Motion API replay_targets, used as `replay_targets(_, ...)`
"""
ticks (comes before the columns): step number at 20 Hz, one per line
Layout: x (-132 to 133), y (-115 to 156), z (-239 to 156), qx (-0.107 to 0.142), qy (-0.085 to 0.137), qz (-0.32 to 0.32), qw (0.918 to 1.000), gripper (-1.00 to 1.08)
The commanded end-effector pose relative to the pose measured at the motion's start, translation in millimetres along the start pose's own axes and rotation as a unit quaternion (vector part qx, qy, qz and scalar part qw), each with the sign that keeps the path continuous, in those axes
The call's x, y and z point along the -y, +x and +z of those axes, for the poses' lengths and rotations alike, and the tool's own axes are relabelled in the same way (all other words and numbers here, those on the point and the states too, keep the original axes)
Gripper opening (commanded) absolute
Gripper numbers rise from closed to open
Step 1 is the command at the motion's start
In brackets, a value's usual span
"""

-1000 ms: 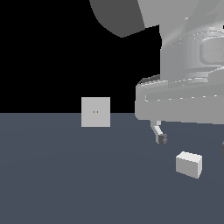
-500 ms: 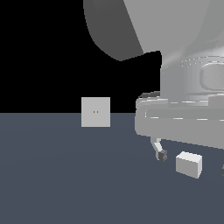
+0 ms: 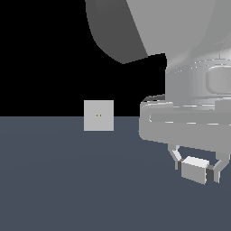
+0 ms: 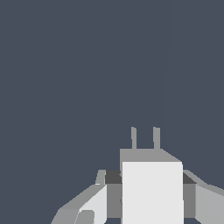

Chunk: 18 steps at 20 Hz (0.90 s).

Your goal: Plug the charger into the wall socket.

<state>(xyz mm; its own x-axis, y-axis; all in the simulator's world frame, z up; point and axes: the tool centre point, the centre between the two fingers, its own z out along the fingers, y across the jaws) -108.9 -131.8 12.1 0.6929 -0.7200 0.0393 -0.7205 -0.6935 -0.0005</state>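
Open surface [image 3: 67,180] lies between the charger [image 3: 195,169] and the socket [image 3: 99,115]. Nothing stands between them. The end effector [image 3: 197,168] flanks the charger on both sides.

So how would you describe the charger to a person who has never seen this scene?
Find the big grey arm at the exterior view's right. Under it, between the two fingers of the tool, sits the charger: a small pale block, plain, unlike the upright wall socket with orange slots.

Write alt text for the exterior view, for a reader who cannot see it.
A large grey robot arm's gripper straddles the small white charger on a dark floor at the exterior view's right. The square wall socket stands upright further back, to the left.
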Motion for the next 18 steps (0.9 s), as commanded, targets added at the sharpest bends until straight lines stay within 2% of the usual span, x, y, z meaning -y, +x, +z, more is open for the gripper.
replay_targets(1, 0, 0, 0, 0.0, 0.0, 0.0, 1.0, -1.0)
replay_targets(6, 9, 2, -4, 0.0, 0.0, -0.015, 0.9999, -1.0)
replay_targets(10, 30, 4, -12, -0.001, 0.001, -0.05, 0.9988, -1.0)
replay_targets(14, 64, 5, -25, -0.001, 0.003, -0.105, 0.9944, -1.0)
replay_targets(18, 111, -1, -44, -0.001, 0.005, -0.182, 0.9832, -1.0)
